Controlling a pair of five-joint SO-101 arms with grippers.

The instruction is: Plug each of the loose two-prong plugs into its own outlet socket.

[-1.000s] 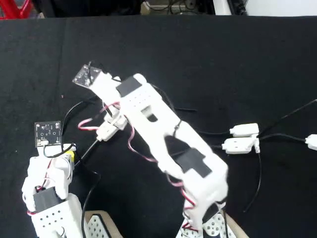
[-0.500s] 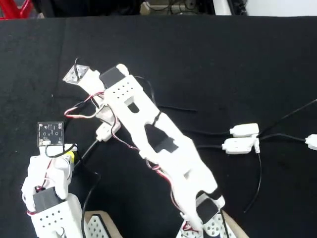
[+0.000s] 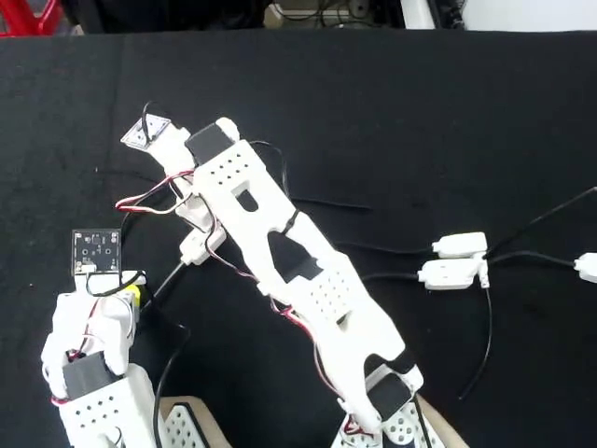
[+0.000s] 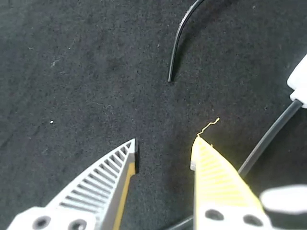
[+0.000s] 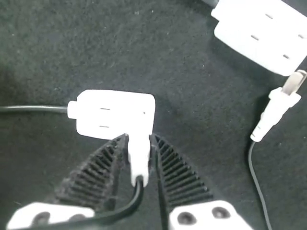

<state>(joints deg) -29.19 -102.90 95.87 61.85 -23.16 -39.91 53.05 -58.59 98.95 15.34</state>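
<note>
The right gripper is clamping a plug against an outlet.

The right arm is lying diagonally across the table toward its far left. Its fingers are sitting narrow around the white plug, whose head is touching the outlet's edge; I cannot tell whether the prongs are seated. A second outlet and a loose plug are lying near it. The left gripper is hanging wide and empty over the table at the near left, near a black cable.
</note>
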